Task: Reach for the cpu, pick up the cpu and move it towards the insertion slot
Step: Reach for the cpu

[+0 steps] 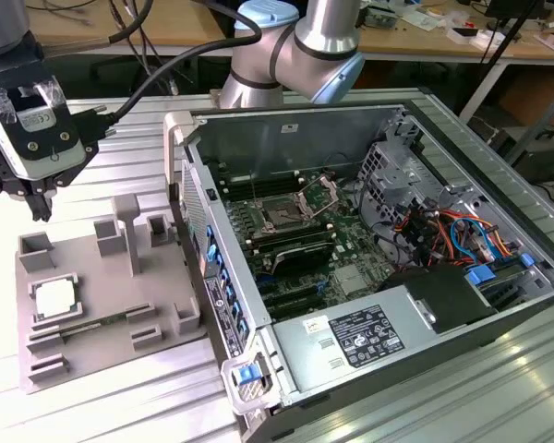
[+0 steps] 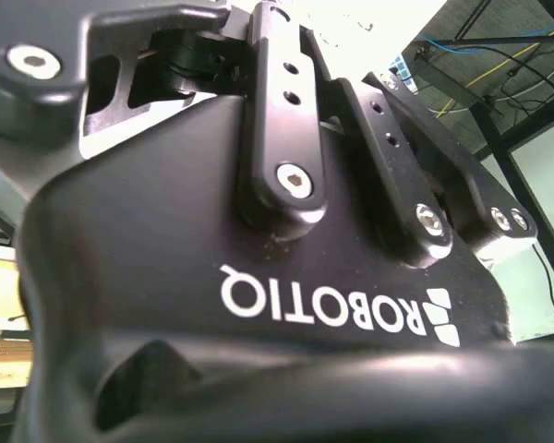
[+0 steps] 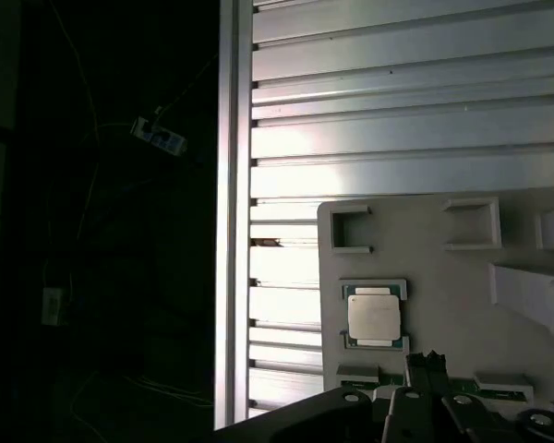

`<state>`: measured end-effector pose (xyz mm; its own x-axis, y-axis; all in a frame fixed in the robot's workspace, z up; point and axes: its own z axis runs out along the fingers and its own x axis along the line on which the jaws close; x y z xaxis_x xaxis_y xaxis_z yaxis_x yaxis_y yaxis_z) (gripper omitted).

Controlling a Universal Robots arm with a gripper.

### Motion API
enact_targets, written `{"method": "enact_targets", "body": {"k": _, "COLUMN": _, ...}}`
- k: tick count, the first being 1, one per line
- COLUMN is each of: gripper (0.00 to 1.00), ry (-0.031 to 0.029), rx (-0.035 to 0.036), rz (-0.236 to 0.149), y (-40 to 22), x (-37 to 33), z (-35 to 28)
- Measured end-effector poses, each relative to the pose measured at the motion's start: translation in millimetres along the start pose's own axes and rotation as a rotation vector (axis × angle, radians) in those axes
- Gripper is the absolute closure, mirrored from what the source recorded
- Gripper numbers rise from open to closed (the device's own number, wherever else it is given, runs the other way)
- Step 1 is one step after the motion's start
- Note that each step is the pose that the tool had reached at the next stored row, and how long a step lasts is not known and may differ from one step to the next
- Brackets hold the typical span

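The cpu (image 1: pixel 54 298) sits on the grey tray (image 1: pixel 111 309) below the tool (image 1: pixel 41 207) (untouched); tool's state, closed and empty.

Chip (image 1: pixel 54 300): pale silvery metal lid, satin. Tray (image 1: pixel 106 346): matt grey plastic. Tabletop (image 1: pixel 120 411): ribbed bare aluminium, bright sheen. Gripper (image 1: pixel 39 205): matt black casing, shiny bolts (image 2: pixel 293 181). Socket (image 1: pixel 284 218): shiny metal frame.

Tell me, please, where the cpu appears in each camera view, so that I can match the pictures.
Exterior view: the cpu lies in a pocket of the grey tray, at the exterior view's left, apart from the open computer case.
First wrist view: the cpu sits in that pocket, near the tray edge that borders the ribbed metal table.
Shared landmark: the grey tray.
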<state>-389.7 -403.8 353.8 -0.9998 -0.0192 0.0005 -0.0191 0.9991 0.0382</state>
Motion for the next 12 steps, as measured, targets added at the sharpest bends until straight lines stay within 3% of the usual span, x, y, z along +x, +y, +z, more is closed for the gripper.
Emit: {"method": "enact_targets", "body": {"k": 12, "gripper": 0.89, "ry": 0.0000, "rx": 0.0000, "rz": 0.000, "y": -1.1, "x": 1.3, "z": 2.8}}
